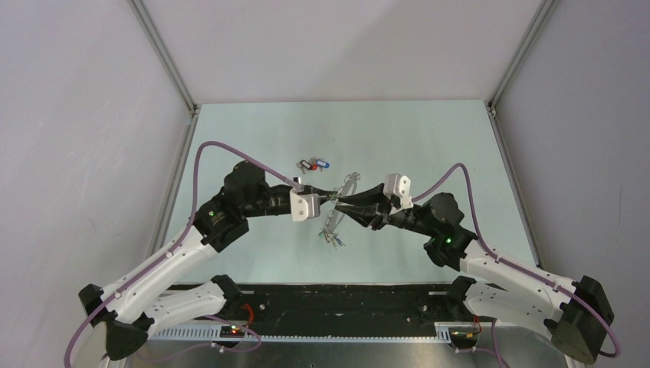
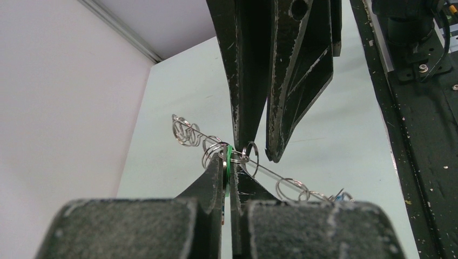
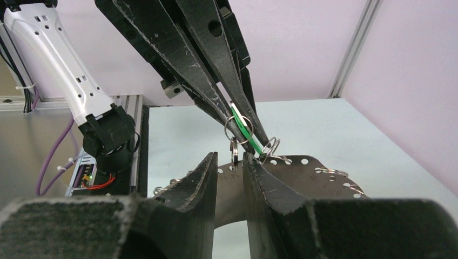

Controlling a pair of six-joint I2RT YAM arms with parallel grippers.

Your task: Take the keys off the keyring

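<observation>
A pale mint table (image 1: pixel 429 146) is enclosed by plain off-white walls (image 1: pixel 77 115), with aluminium frame posts (image 1: pixel 165 54) set in the two far corners and a black strip (image 1: pixel 345 303) laid along the near edge, where both arm bases are bolted. The keyring (image 3: pixel 308 171) is held up off the table at its middle, between the two arms. It is seen as a flat grey hoop pierced with holes and fringed with small silvery rings (image 2: pixel 186 134). The left gripper (image 2: pixel 227 159) is clamped tight on a thin green-headed key (image 3: pixel 241 122) at the hoop's edge. The right gripper (image 3: pixel 231 159) is met tip to tip with it, its jaws kept slightly apart around one small ring. A loose cluster of coloured-headed keys (image 1: pixel 313 164) is seen lying on the table just beyond the grippers.
</observation>
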